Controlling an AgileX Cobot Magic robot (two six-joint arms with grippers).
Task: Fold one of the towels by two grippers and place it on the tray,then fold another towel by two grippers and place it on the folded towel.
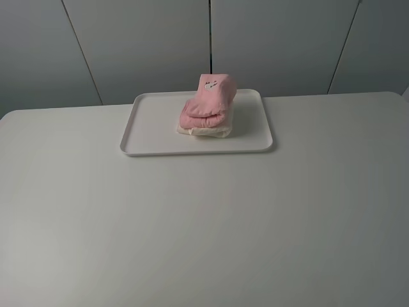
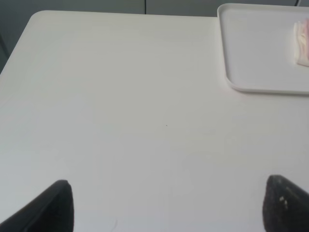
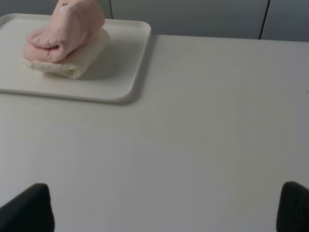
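A folded pink towel [image 1: 208,102] lies on top of a folded cream towel [image 1: 204,130] on the white tray [image 1: 153,128] at the back of the table. The stack shows in the right wrist view, pink towel [image 3: 67,29] over cream towel [image 3: 72,63], on the tray [image 3: 116,72]. The left wrist view shows the tray's corner [image 2: 251,53] and the towels' edge [image 2: 301,43]. Neither arm shows in the exterior high view. My left gripper [image 2: 166,205] is open and empty over bare table. My right gripper [image 3: 166,208] is open and empty too.
The white table [image 1: 204,224] spreads in front of the tray. Grey wall panels [image 1: 147,45] stand behind its far edge. The table's left edge and rounded corner [image 2: 34,19] show in the left wrist view.
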